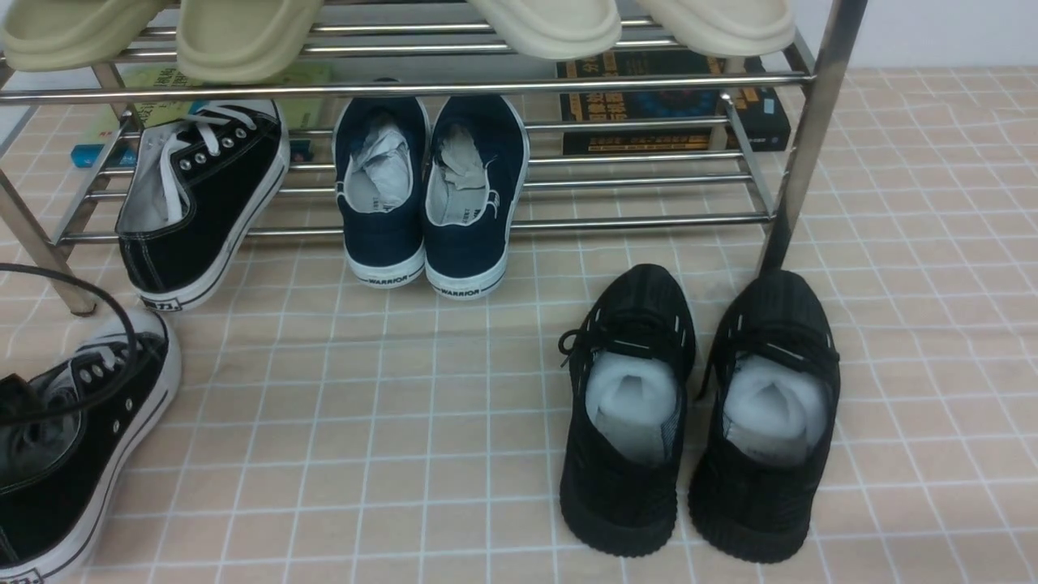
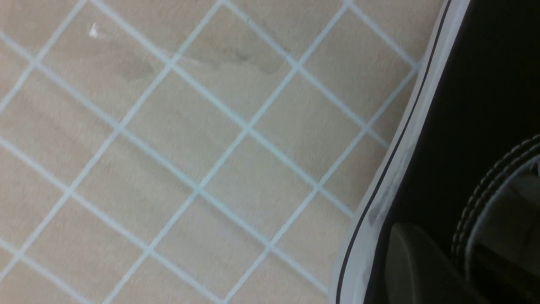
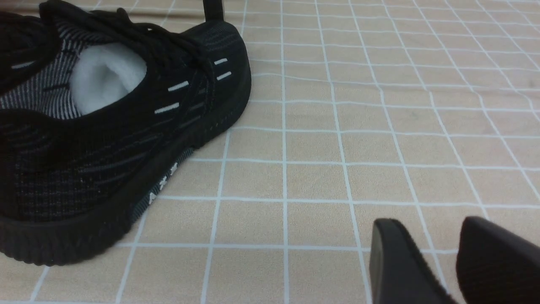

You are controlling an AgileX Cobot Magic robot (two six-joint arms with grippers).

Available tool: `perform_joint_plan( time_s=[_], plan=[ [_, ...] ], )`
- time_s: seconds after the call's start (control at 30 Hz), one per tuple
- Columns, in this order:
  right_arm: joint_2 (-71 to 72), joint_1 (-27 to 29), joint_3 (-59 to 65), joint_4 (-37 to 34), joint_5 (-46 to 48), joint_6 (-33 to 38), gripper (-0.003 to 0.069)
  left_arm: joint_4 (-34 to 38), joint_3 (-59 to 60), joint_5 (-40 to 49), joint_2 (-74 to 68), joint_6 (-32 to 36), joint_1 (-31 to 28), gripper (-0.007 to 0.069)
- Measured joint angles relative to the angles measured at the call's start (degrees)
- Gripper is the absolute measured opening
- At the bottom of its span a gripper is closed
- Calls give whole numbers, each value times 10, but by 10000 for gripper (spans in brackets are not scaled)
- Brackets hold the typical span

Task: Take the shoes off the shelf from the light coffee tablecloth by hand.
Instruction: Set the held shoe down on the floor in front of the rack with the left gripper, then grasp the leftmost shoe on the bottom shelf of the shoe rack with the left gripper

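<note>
Nearest my front camera, one black canvas sneaker (image 1: 73, 454) sat low at the left, clear of the shelf (image 1: 405, 88) and over the light coffee tablecloth (image 1: 365, 422). I could not tell whether its sole rested there. My left fingers (image 2: 422, 266) were clamped on its side wall by the collar, which I judged to be a grip for setting it down.

That chrome shelf spanned the back. The other canvas sneaker (image 1: 203, 195) leaned on its lower tier, toe up on the tubes and heel down at the cloth, so half the pair was not yet off. The navy WARRIOR slip-ons (image 1: 430, 195) and black knit sneakers (image 1: 697, 405) were not my targets. My right fingers (image 3: 396, 261) stood partly open, holding nothing, low beside one knit sneaker.

The surface lay flat under lightly wrinkled cloth, and a pale wall (image 1: 949, 32) showed behind.
</note>
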State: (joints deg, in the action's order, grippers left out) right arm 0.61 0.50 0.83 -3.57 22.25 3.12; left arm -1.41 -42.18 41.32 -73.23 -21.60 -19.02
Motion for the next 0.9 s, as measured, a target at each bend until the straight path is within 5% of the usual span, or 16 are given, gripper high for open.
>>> perform_joint_plan(
  time_s=[0.43, 0.9],
  plan=[
    [0, 0, 0, 0, 0, 0, 239, 0, 0, -12, -17, 0, 0, 60],
    [0, 0, 0, 0, 0, 0, 239, -38, -42, 26, -16, 0, 0, 332]
  ],
)
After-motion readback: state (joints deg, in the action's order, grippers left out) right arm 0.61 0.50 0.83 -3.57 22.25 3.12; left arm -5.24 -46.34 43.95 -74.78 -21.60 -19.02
